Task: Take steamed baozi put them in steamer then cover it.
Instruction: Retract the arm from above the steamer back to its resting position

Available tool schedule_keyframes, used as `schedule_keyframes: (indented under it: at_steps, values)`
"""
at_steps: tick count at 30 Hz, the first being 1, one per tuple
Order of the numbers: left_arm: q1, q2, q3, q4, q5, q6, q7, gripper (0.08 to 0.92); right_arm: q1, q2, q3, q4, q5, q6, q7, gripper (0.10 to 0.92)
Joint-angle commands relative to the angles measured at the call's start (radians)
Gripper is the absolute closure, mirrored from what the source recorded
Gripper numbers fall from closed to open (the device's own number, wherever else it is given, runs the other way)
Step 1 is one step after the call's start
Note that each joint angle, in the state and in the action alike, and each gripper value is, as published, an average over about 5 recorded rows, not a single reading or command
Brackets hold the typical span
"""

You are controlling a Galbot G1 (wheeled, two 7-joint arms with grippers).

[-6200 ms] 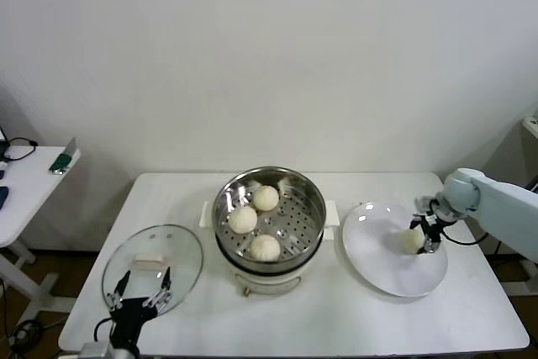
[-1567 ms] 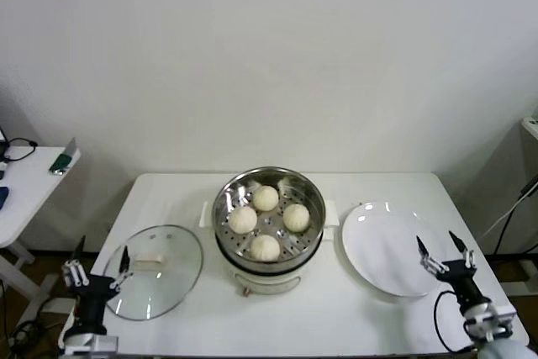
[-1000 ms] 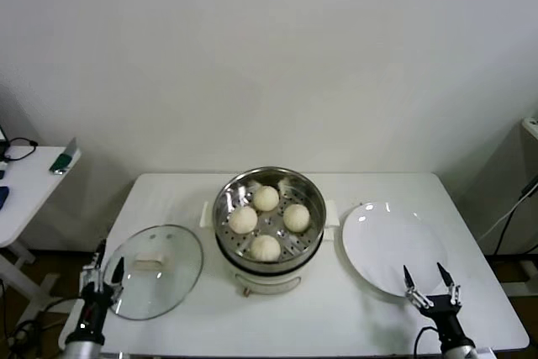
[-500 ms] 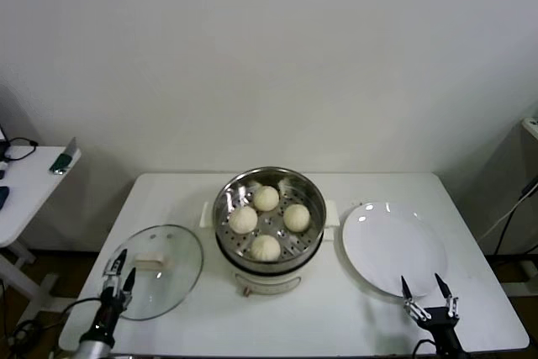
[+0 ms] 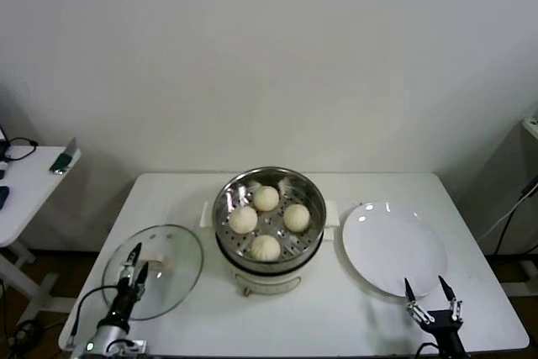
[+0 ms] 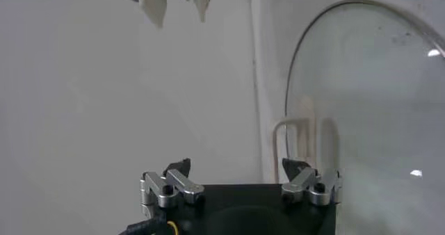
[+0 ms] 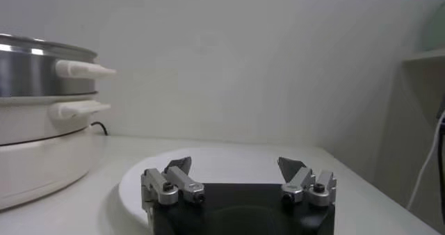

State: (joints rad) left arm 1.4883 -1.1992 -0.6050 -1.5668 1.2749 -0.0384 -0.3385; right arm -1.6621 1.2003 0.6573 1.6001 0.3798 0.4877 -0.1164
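Four steamed baozi sit in the uncovered steamer at the tabletop centre. At 8 o'clock, the left hand hovers, spread wide, over the glass lid. At 4 o'clock, the right hand is wide, empty, beside the white plate.

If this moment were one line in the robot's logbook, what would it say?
baozi: four in steamer | glass lid: on table, off | left end effector: open over lid | right end effector: open by plate
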Motion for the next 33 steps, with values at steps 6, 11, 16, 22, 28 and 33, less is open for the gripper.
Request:
schedule_keyframes:
  at_steps: [6, 11, 16, 22, 28, 33]
  values:
    - [-0.080, -0.003, 0.041, 0.046, 0.008, 0.035, 0.019, 0.207, -0.005, 0.008, 0.007, 0.002, -0.002, 0.014, 0.001, 0.203]
    - [-0.077, -0.006, 0.040, 0.064, 0.012, 0.062, 0.019, 0.336, -0.001, 0.012, 0.007, 0.003, -0.005, 0.016, -0.001, 0.203]
    - [-0.074, -0.014, 0.038, 0.083, 0.025, 0.066, 0.016, 0.483, 0.000, 0.015, 0.007, 0.007, -0.008, 0.017, -0.003, 0.203]
    - [-0.076, -0.023, 0.035, 0.094, 0.042, 0.064, 0.012, 0.656, -0.003, 0.017, 0.008, 0.010, -0.011, 0.020, -0.004, 0.203]
    - [-0.085, -0.030, 0.035, 0.111, 0.052, 0.065, 0.009, 0.824, -0.002, 0.024, 0.010, 0.010, -0.014, 0.023, -0.004, 0.203]
    - [-0.092, -0.037, 0.019, 0.099, 0.045, 0.063, -0.005, 0.859, -0.003, 0.029, 0.014, 0.014, -0.019, 0.021, -0.002, 0.203]
